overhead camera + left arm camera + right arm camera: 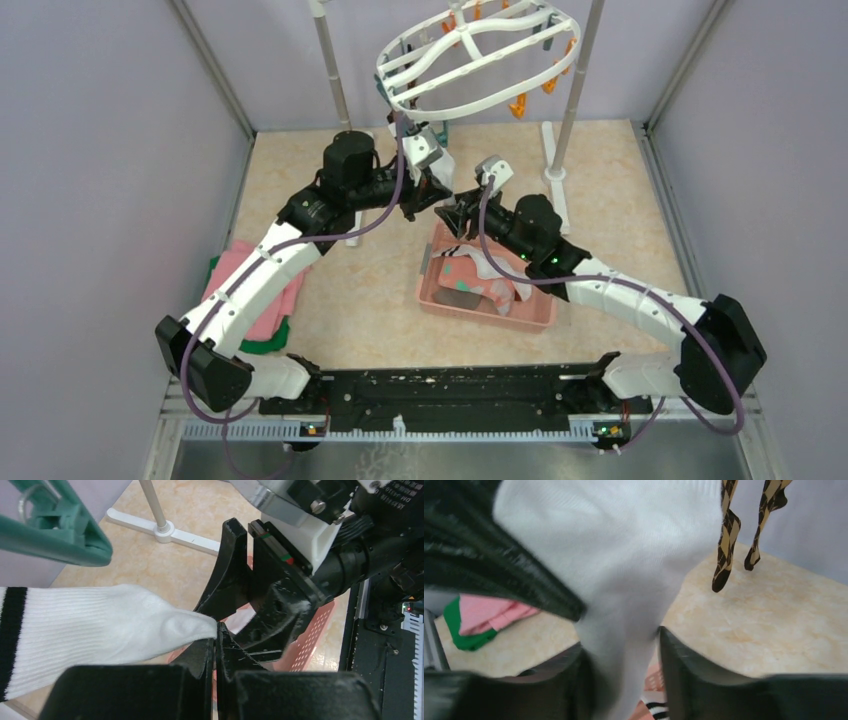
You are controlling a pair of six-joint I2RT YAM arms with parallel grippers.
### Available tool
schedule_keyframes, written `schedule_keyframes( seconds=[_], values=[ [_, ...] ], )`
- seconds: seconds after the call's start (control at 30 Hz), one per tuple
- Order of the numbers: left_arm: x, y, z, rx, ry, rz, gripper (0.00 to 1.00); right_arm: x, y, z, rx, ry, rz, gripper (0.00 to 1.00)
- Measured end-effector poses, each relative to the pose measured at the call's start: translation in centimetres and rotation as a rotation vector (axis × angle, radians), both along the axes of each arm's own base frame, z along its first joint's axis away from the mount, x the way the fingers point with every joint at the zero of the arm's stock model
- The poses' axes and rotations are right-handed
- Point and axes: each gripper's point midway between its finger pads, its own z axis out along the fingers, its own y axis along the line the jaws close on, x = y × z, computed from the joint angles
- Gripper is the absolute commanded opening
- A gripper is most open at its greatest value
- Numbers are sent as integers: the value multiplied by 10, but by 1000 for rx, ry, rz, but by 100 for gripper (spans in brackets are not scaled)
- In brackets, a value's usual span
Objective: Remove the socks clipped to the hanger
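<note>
The white oval hanger (470, 60) hangs at the back with orange clips. A white sock (100, 630) with a black cuff stripe stretches from a teal clip (60, 530) to my left gripper (216, 630), which is shut on its toe. My right gripper (621, 635) is just beside the left one, above the basket. Its fingers stand apart on either side of the same white sock (624, 555), which runs down between them. A brown-tan argyle pair (726, 545) hangs behind. In the top view both grippers (432, 195) (455, 215) meet under the hanger's left end.
A pink basket (440, 300) holding several socks (480, 280) sits under the right arm. Folded pink and green cloths (255, 300) lie at the left. Two white stand poles (575, 90) (335, 70) carry the hanger, and their feet rest on the floor.
</note>
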Motion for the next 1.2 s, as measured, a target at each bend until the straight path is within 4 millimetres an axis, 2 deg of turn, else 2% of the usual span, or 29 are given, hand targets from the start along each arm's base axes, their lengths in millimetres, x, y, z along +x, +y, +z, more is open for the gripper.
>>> schedule_keyframes(
  seconds=[0.03,0.07,0.13,0.17,0.2,0.23,0.27,0.3,0.43,0.6,0.7,0.83,0.9,1.1,1.2],
  values=[
    [0,0,0,-2,4,0,8,4,1,0,-7,-7,-8,2],
    [0,0,0,-4,8,1,18,6,2,1,-9,-17,-12,0],
    [-1,-1,0,-9,18,1,24,10,5,3,-1,-22,-16,0],
    [-2,-1,0,-11,24,2,30,10,6,4,4,-25,-19,0],
    [-2,-1,0,-13,28,3,47,11,5,5,7,-26,-23,0],
    [-2,-1,0,-13,29,5,79,12,4,7,14,-31,-30,0],
    [-2,0,1,-15,32,11,93,12,3,9,21,-36,-39,0],
    [-1,2,1,-15,33,24,98,12,1,11,29,-39,-46,0],
    [0,16,6,-21,46,116,99,6,-15,14,43,-46,-89,0],
    [2,46,24,-67,59,239,99,3,-43,10,55,-33,-153,0],
    [19,78,31,-123,107,347,99,6,-65,2,52,-9,-205,0],
    [39,103,27,-175,192,439,99,2,-86,-1,49,9,-246,0],
    [45,105,23,-194,233,450,99,-4,-91,4,58,10,-247,0],
    [49,85,23,-259,314,364,98,-20,-99,15,98,26,-235,0],
    [53,83,23,-268,313,359,90,-31,-100,15,119,49,-209,0]
  ],
)
